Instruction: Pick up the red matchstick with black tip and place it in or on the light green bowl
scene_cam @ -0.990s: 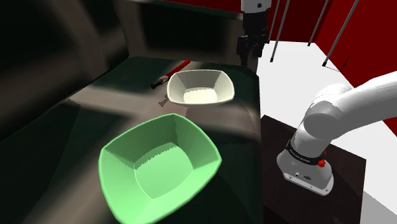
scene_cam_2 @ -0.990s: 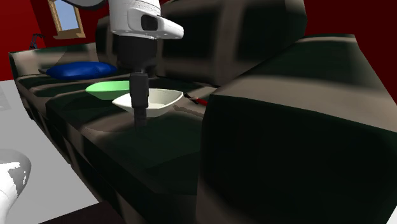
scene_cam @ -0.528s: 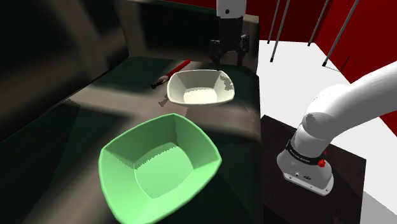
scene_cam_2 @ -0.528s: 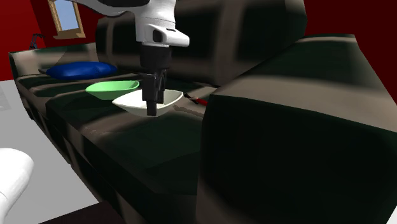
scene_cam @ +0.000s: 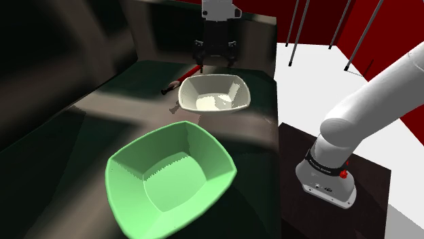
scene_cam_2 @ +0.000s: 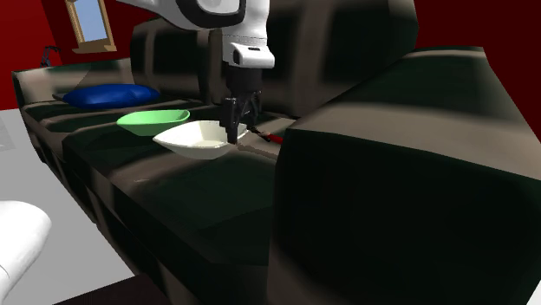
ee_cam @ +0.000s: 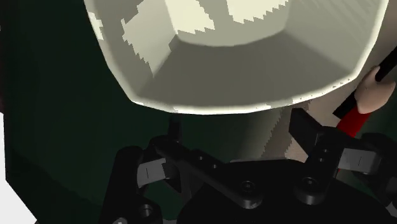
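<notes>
The claw (scene_cam: 216, 60) stands released, its two black fingers (ee_cam: 304, 127) spread apart with nothing between them. It hangs low over the dark sofa seat (scene_cam: 102, 129), at the far rim of a white bowl (scene_cam: 234, 88) as the shoulder view has it. From the wrist, the claw (ee_cam: 238, 130) looks down past that bowl's (ee_cam: 235, 57) pale rim.

The red matchstick (scene_cam: 187, 75) lies flat on the seat, just beside the white bowl, on the shoulder view's left of the bowl's far corner. Its red end points towards the claw and its black tip away from it. In the wrist view the matchstick (ee_cam: 356, 114) lies outside one finger, not in the gap, and its red part runs behind that finger's body. Whether the finger touches it cannot be told.

The light green bowl (scene_cam: 170, 173) sits on the same seat, nearer the shoulder camera and apart from the matchstick, with the white bowl between it and the claw.

In the second exterior view the claw (scene_cam_2: 238, 130) hangs at the white bowl's (scene_cam_2: 201, 139) right edge, the green bowl (scene_cam_2: 154, 120) behind it and a blue cushion (scene_cam_2: 111, 94) farther along the sofa. The white arm (scene_cam: 380, 95) rises from its dark stand (scene_cam: 367, 176).
</notes>
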